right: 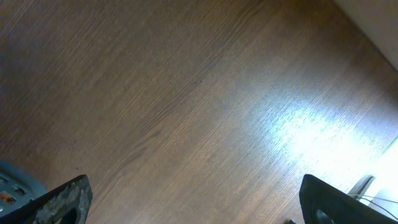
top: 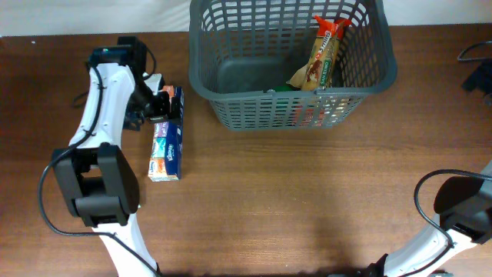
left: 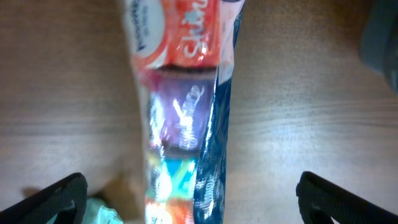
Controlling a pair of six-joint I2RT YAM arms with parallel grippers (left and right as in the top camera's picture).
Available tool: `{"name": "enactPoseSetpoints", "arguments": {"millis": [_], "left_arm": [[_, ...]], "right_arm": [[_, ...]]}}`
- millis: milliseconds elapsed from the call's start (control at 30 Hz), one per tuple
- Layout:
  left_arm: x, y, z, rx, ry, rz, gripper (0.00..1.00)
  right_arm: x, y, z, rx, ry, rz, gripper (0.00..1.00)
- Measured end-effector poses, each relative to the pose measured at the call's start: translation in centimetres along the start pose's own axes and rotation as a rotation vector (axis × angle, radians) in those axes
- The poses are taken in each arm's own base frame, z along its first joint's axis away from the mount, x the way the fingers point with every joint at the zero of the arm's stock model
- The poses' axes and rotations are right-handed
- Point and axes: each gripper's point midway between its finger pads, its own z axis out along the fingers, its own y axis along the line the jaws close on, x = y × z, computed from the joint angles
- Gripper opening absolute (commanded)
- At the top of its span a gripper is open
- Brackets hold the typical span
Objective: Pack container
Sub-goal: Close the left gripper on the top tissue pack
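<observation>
The container (top: 201, 77), a large dark grey lattice basket, stands at the back centre of the overhead view. Inside it a brown and orange snack bag (top: 323, 54) leans against the right wall, with something green (top: 283, 88) at the bottom. A long blue pack of colourful tissue packets (top: 167, 138) lies on the table to the left of the container. My left gripper (top: 159, 105) is open and is still above the pack; the left wrist view shows the pack (left: 186, 106) between the spread fingers (left: 193, 205). My right gripper (right: 193, 202) is open and empty over bare wood.
The brown wooden table (top: 307, 200) runs across the whole view. The right arm's base (top: 461, 208) sits at the front right, and a dark part of that arm (top: 478, 68) at the right edge. A corner of the container (right: 11, 177) shows in the right wrist view.
</observation>
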Motion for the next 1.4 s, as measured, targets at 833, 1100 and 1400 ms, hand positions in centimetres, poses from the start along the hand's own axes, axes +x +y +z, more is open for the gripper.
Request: {"name": "enactPoseSetpoints", "arguments": {"millis": [833, 1100, 1400], "left_arm": [[-1.0, 0.5, 6.4, -0.095, -0.069, -0.004, 0.99], [-1.7, 0.3, 6.4, -0.085, -0.098, -0.002, 0.99], [-1.9, 0.3, 6.6, -0.085, -0.103, -0.002, 0.99]], "right_arm": [[0.0, 0.0, 0.0, 0.0, 0.0, -0.001, 0.99], [0.0, 0.0, 0.0, 0.0, 0.0, 0.0, 0.99], [0.0, 0.0, 0.0, 0.0, 0.0, -0.001, 0.99]]}}
